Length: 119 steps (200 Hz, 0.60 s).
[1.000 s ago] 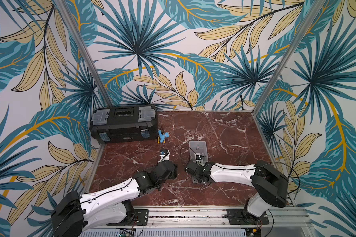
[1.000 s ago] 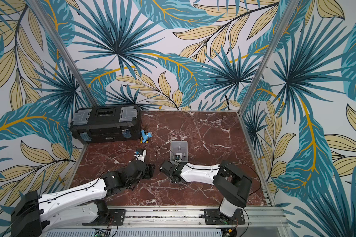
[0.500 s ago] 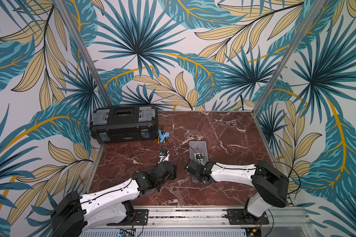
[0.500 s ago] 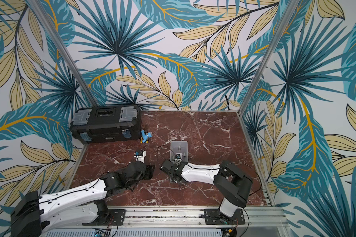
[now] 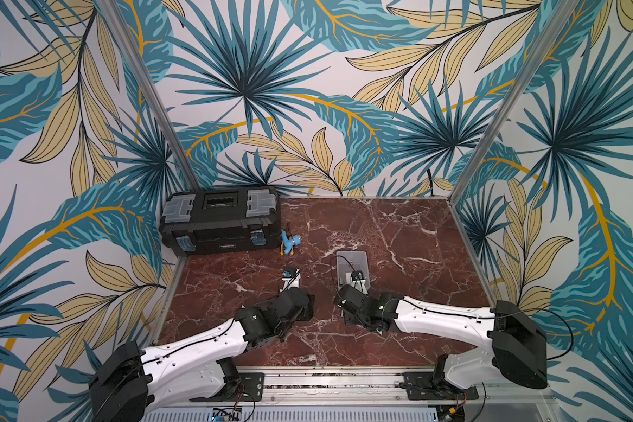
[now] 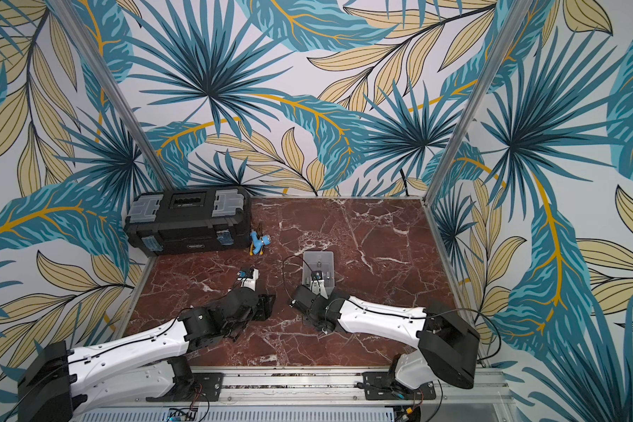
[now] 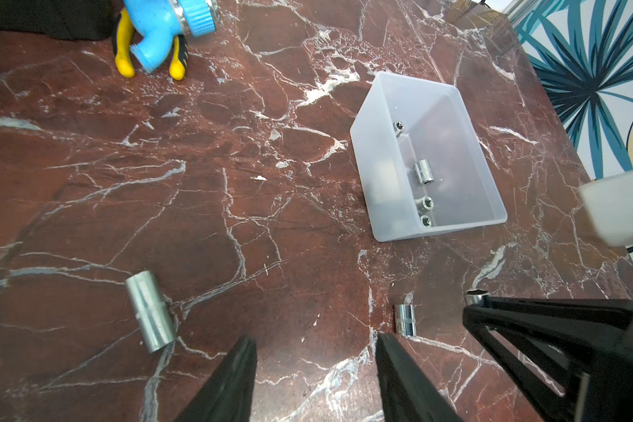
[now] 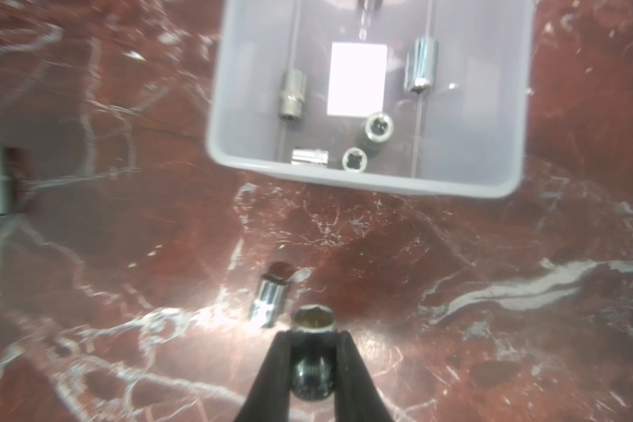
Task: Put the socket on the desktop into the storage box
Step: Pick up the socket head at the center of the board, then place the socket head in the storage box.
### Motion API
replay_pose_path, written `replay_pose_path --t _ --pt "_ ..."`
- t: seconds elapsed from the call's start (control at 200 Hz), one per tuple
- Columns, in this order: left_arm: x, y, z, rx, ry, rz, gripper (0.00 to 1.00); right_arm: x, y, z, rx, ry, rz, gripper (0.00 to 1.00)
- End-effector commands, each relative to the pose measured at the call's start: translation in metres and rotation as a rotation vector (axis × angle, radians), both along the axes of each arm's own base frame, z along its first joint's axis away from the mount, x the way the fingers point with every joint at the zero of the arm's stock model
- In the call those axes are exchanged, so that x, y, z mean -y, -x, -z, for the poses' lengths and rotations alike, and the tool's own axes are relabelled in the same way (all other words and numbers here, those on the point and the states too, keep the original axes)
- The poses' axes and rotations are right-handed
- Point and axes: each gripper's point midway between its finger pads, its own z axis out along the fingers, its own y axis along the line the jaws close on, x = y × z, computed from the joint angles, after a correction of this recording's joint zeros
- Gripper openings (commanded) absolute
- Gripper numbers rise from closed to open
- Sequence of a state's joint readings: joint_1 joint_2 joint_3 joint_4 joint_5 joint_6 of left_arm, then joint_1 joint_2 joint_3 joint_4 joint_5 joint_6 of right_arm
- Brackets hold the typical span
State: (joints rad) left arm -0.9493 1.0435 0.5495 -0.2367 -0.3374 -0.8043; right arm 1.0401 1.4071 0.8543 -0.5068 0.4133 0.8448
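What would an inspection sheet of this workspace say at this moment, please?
Surface: desktop, marbled, no spills seen.
Job's things: storage box upright, boxed sockets inside; long socket and short socket loose on desktop.
Clutter: black toolbox, blue fitting, yellow-handled pliers.
Pincers: left pincer open, empty; right pincer shut on held socket.
Cables: black cable loops beside storage box.
Surroundings: leaf-patterned walls, aluminium rail.

storage box: translucent, lidless, upright on desktop, several chrome sockets inside. held socket pinched in right gripper near box; short socket lying just beside; long socket lying farther from box.
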Motion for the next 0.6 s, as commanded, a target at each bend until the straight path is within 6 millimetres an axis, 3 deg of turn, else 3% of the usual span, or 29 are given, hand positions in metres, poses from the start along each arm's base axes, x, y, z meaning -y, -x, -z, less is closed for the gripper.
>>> replay_pose_path --t 0.0,0.381,0.591 --pt "0.0 -0.001 -0.002 0.011 0.028 -0.003 0.57 0.007 -0.003 -0.021 0.071 0.003 -0.013 0.0" --pt "0.005 -0.003 0.003 0.005 0.035 0.003 0.57 -0.001 -0.016 -0.074 0.186 -0.062 -0.052 0.0" --pt "0.015 -0.005 0.004 0.004 0.052 0.03 0.57 -0.007 -0.037 -0.1 0.166 -0.02 -0.054 0.0"
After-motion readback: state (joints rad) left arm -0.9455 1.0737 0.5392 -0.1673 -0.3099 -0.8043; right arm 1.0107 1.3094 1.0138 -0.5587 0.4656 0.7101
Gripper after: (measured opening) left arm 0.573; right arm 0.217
